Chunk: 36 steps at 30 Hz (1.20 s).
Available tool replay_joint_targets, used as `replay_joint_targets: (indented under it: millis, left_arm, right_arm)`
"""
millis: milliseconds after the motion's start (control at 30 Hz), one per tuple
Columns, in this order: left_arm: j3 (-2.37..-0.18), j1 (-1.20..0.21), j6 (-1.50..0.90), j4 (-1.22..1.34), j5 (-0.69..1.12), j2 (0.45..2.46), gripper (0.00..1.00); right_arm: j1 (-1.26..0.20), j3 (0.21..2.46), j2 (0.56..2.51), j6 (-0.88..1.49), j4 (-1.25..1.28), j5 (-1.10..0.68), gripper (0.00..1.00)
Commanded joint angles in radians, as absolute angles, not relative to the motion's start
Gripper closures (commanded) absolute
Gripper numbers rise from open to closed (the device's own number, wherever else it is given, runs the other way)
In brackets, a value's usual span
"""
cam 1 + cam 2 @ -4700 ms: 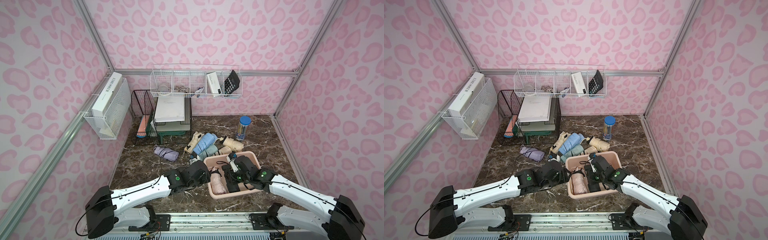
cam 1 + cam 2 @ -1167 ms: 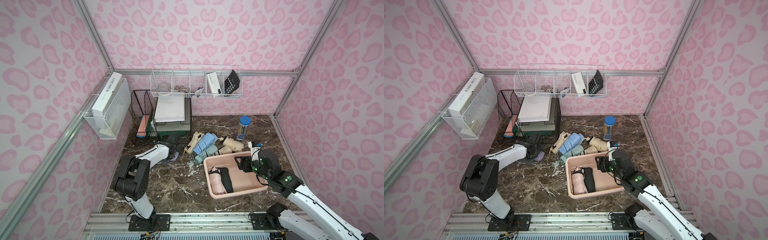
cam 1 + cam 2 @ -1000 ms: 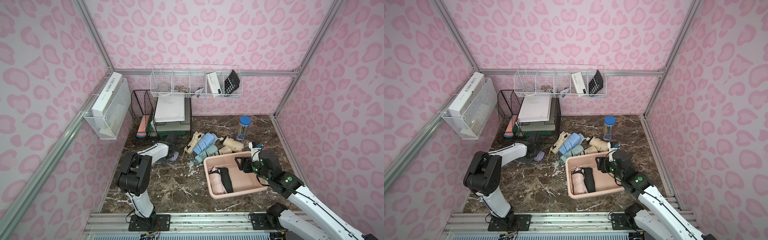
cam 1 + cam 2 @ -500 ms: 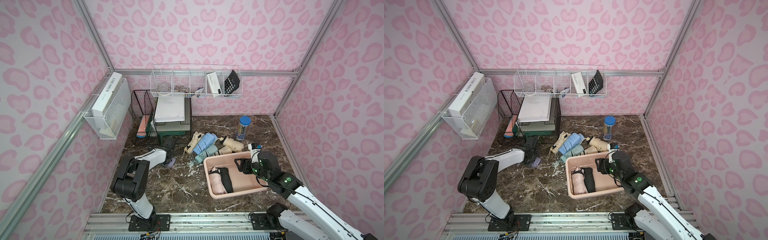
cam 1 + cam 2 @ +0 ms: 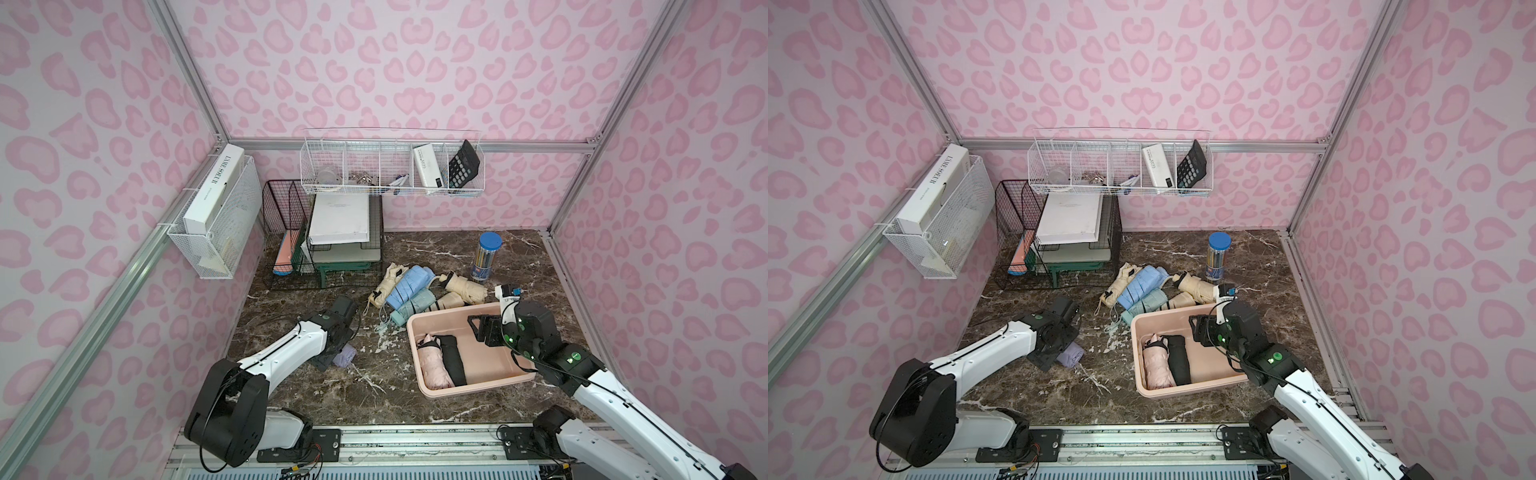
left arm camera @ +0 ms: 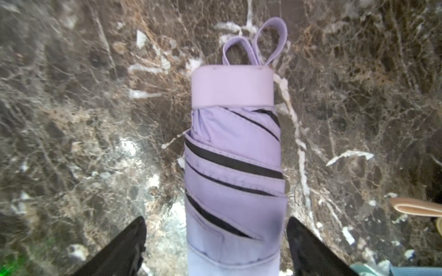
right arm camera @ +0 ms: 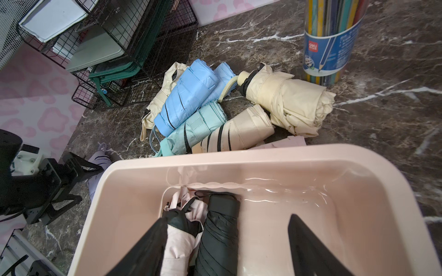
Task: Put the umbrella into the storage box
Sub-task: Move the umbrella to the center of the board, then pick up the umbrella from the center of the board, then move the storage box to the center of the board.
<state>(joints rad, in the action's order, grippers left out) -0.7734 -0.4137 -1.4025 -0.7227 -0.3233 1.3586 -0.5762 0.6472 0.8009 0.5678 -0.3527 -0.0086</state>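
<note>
A folded lilac umbrella (image 6: 234, 167) with black stripes lies on the marble top, also seen in both top views (image 5: 345, 356) (image 5: 1070, 356). My left gripper (image 6: 216, 248) is open and straddles its near end, one finger (image 6: 129, 246) a little clear of the fabric. The pale pink storage box (image 5: 469, 388) (image 5: 1183, 390) (image 7: 134, 172) holds a pink umbrella (image 5: 434, 365) and a black umbrella (image 5: 453, 361). My right gripper (image 7: 227, 251) (image 5: 482, 330) hangs open over the box, holding nothing.
Behind the box lies a pile of folded umbrellas: blue (image 5: 409, 286), mint (image 5: 415, 305) and cream (image 5: 465, 287). A pencil tube (image 5: 484, 255) stands at the back right, a black wire rack (image 5: 291, 232) at the back left. White wire baskets (image 5: 390, 174) hang on the walls.
My left gripper and the lilac umbrella now sit nearer the table's front than a second ago. The right arm has hardly moved over the box.
</note>
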Motion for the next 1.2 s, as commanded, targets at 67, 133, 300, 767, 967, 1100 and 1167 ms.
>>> replay_joint_targets:
  millis: [67, 133, 300, 767, 967, 1100, 1167]
  left_arm:
    - [-0.827, -0.406, -1.319, -0.784, -0.36, 1.398, 0.01]
    - [-0.843, -0.398, -1.297, -0.755, -0.335, 1.44, 0.02]
    - [-0.876, -0.377, -1.281, -0.731, -0.286, 1.54, 0.01]
    - [-0.838, -0.342, -1.289, -0.65, -0.221, 1.624, 0.25]
    - [-0.822, -0.337, -1.272, -0.655, -0.218, 1.601, 0.41]
    - [-0.828, -0.337, -1.228, -0.691, -0.235, 1.555, 0.53]
    - [-0.83, -0.337, -1.203, -0.713, -0.25, 1.517, 0.58]
  right_arm:
    - [-0.577, 0.655, 0.804, 0.558, -0.33, -0.017, 0.28]
    - [-0.577, 0.657, 0.807, 0.558, -0.331, -0.021, 0.28]
    - [-0.577, 0.66, 0.805, 0.558, -0.352, -0.008, 0.28]
    - [-0.578, 0.686, 0.815, 0.539, -0.367, 0.01, 0.28]
    - [-0.547, 0.719, 0.811, 0.522, -0.391, -0.046, 0.25]
    - [-0.481, 0.785, 0.83, 0.47, -0.46, -0.067, 0.23]
    - [-0.439, 0.81, 0.849, 0.466, -0.504, -0.045, 0.22]
